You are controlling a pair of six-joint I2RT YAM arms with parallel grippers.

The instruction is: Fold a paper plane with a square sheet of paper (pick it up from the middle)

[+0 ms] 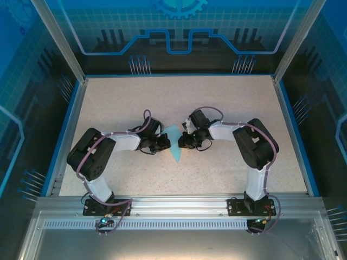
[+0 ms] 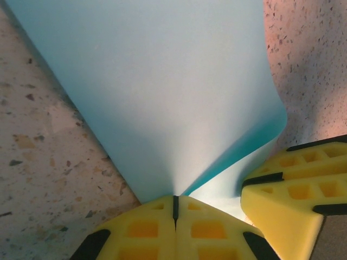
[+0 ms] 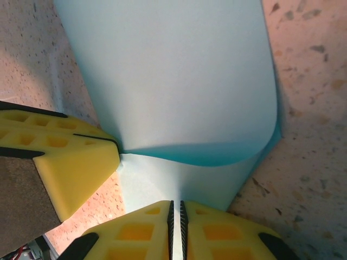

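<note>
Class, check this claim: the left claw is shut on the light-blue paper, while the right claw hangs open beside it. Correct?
Yes. The right claw is slightly open at the paper, as the right wrist view shows. The left claw is indeed shut on it.

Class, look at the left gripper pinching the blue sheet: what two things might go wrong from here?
1. Only the left gripper pinches the square sheet of paper; pulling hard might tear it.
2. The fold is only a soft curl, not creased; pressed now or let go, it might crease crookedly or spring open.
</note>
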